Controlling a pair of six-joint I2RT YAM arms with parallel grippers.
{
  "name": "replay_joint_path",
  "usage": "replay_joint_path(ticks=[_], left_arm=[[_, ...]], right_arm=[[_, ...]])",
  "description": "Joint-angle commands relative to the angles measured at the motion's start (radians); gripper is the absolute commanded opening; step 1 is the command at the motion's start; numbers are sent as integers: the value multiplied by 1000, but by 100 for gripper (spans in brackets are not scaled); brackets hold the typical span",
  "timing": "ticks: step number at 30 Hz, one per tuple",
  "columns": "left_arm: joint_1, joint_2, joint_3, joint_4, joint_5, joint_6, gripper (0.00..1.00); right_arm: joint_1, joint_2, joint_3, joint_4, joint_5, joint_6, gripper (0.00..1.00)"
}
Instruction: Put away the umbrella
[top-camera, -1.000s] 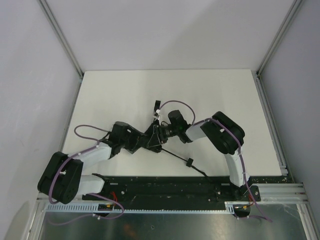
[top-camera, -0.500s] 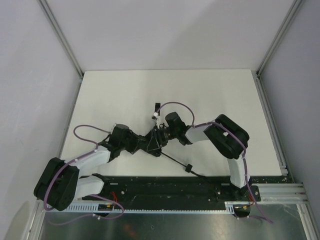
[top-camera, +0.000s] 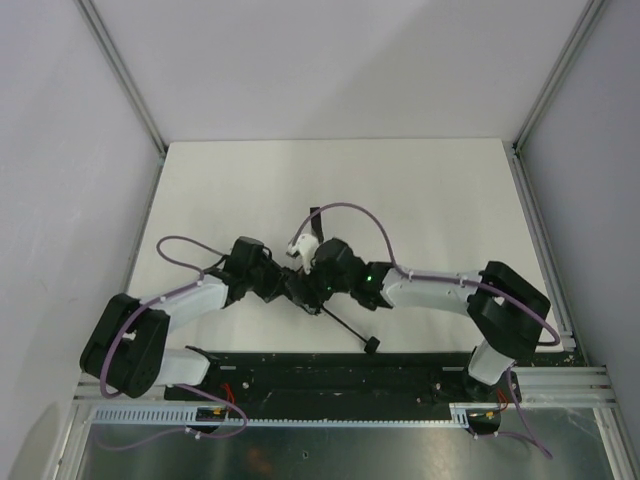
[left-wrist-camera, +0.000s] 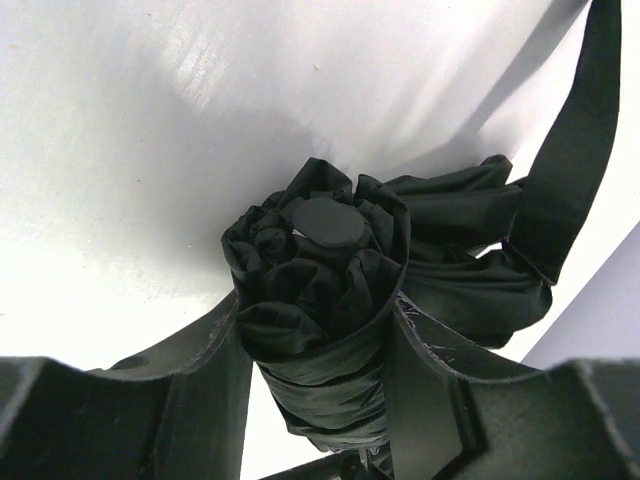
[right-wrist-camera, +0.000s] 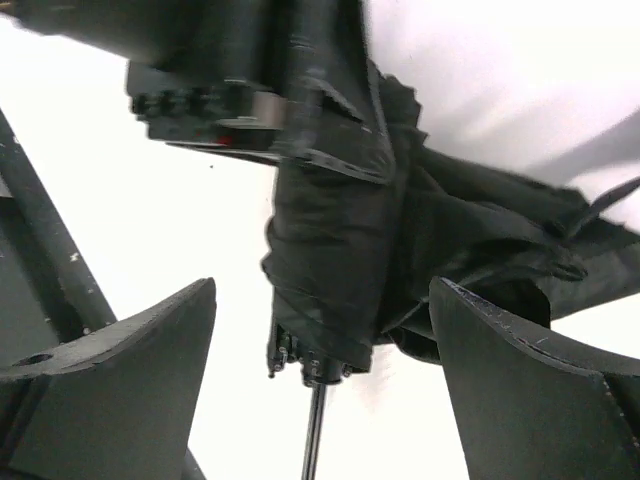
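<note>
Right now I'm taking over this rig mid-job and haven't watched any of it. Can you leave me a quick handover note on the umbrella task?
Left tool: shut on the umbrella, mid-table.
Right tool: open, straddling the bundle without touching it.
Done: canopy gathered into a roll.
Left: the strap hangs loose and the shaft is extended, with the handle near the front edge. Probably wrap the strap and collapse the shaft next.
</note>
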Motion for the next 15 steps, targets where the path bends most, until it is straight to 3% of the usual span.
replay_joint_path(ticks=[1,10,15], left_arm=[[3,73,18,-199,0,66,0],[8,71,56,-271,2,70,0],[8,67,62,-286,9,64,0]], right_arm=[[154,-24,-6,23,453,-266,90],[289,155,-25,268,725,-435,83],[267,255,-13,244,750,-383,68]])
